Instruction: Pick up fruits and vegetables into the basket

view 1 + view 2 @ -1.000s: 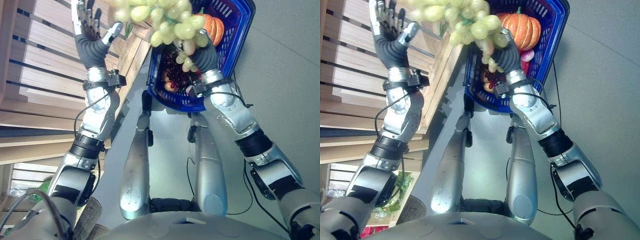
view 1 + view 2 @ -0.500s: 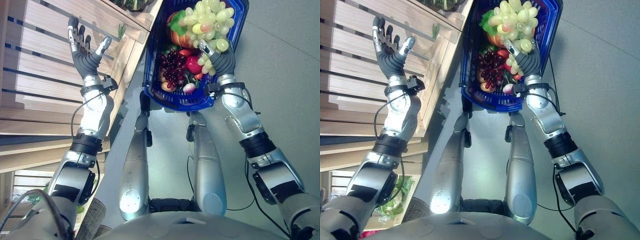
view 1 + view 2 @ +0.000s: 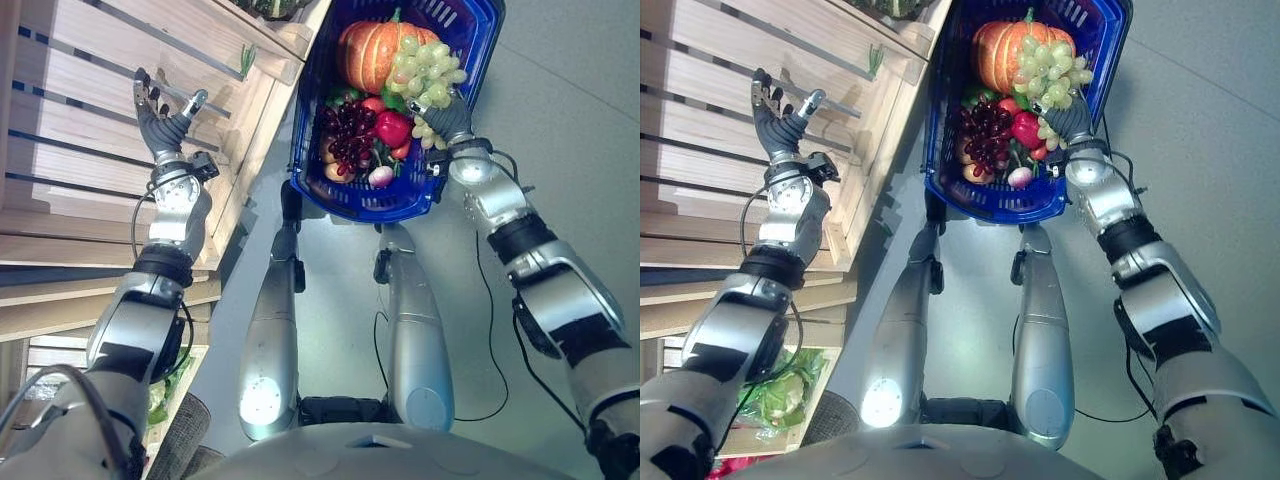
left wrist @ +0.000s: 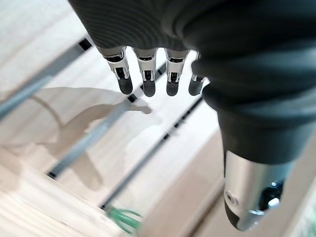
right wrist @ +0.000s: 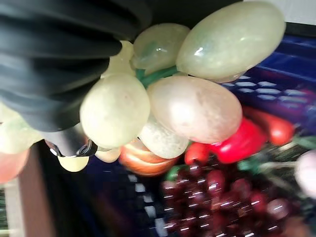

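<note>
Green grapes (image 3: 428, 70) lowered into blue basket (image 3: 330, 190) (pumpkin (image 3: 368, 55) at 12 o'clock); right hand (image 3: 447, 122) grasping them; left hand (image 3: 160, 110) raised, fingers released.

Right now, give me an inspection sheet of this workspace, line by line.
Surface: grey floor under the basket.
Job's things: blue basket holding a pumpkin, dark red grapes and a red fruit; green grapes over it.
Clutter: nothing seen.
Hands: right hand shut on the green grapes; left hand open, raised before the shelves.
Cables: black ones along both arms and on the floor.
Surroundings: wooden slatted shelves; bagged greens on a low shelf.
</note>
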